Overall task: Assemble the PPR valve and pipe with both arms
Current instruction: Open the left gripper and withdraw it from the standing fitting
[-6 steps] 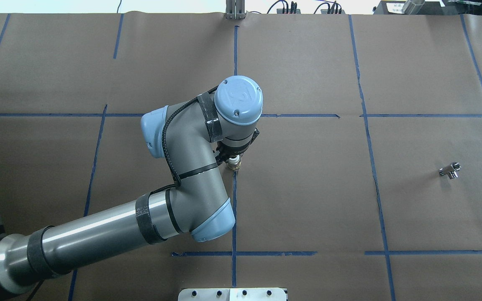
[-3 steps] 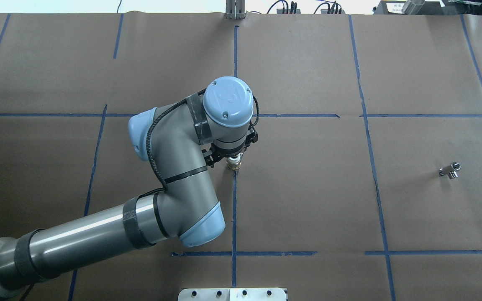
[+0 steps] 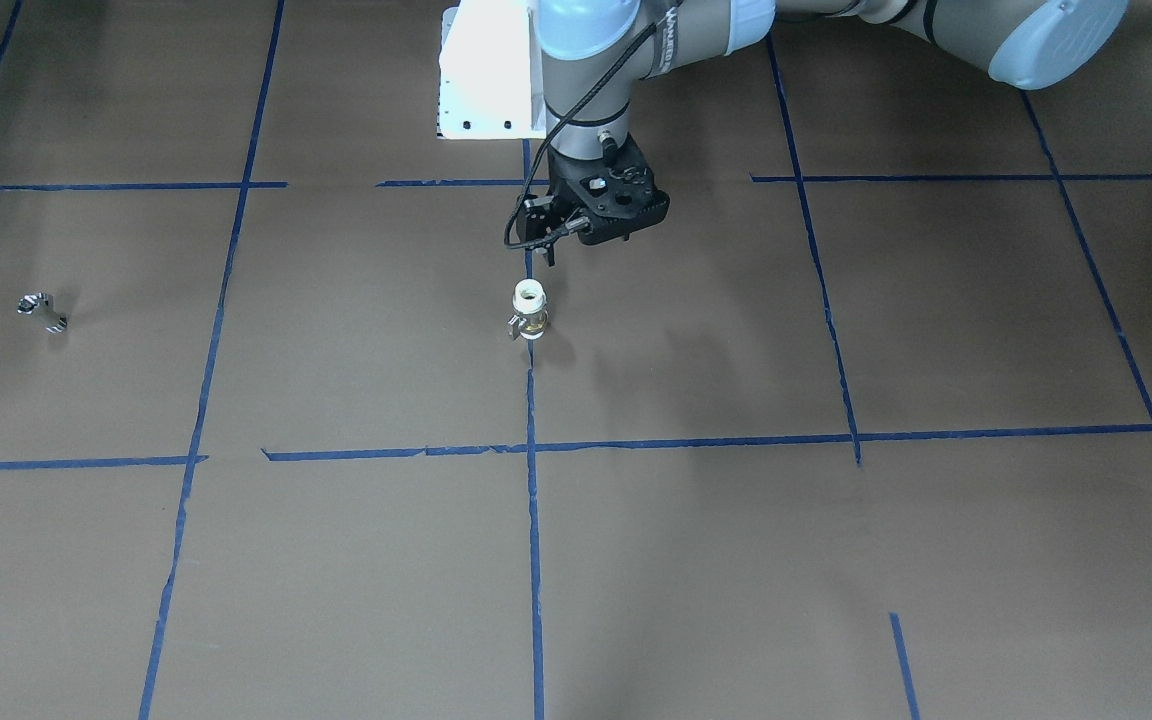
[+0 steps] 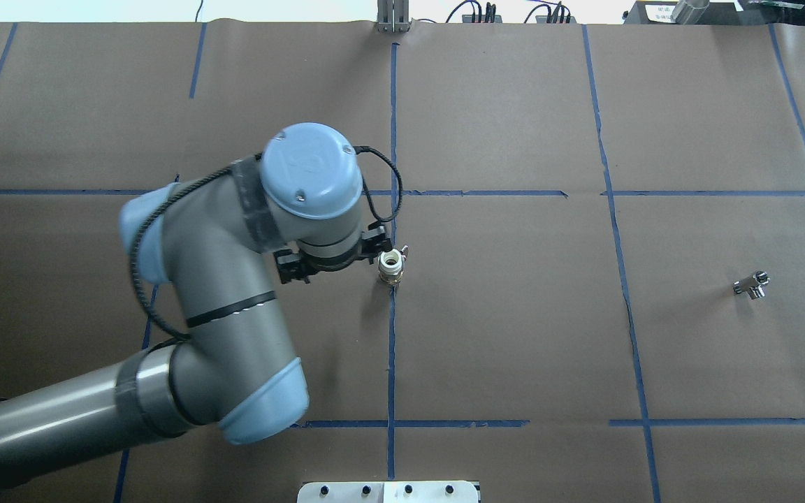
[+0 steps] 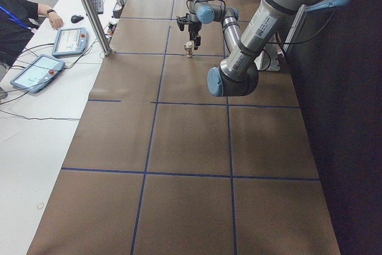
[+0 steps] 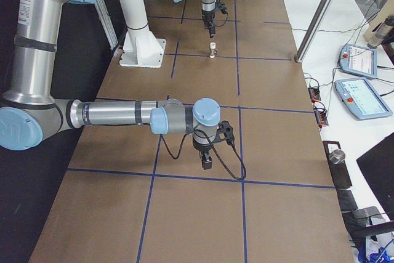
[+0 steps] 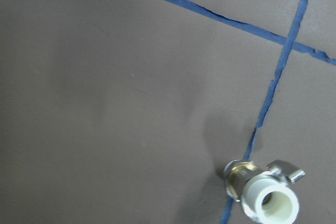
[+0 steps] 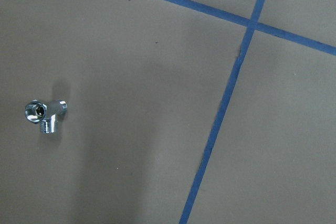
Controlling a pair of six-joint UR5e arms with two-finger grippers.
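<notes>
The PPR valve (image 4: 390,265) stands upright on the blue centre line, white end up, with its brass middle and side lever showing. It also shows in the front view (image 3: 530,310) and the left wrist view (image 7: 262,195). My left gripper (image 4: 332,260) hangs just to the valve's left, apart from it, and looks open and empty; in the front view (image 3: 586,235) it is above and behind the valve. The silver pipe (image 4: 751,285) lies alone far right and shows in the right wrist view (image 8: 44,114). My right gripper (image 6: 207,162) shows only in the exterior right view; it is empty, but I cannot tell whether it is open or closed.
Brown paper with blue tape lines (image 4: 391,349) covers the table. The white pedestal base (image 3: 489,80) stands on the near side of the valve. Tablets (image 5: 68,41) and an operator's arm are on the side table. A metal post (image 6: 317,16) stands at the table's far edge.
My left wrist has swung to the left, off from above the valve. The valve has stayed upright in the same spot. The pipe has not moved.
</notes>
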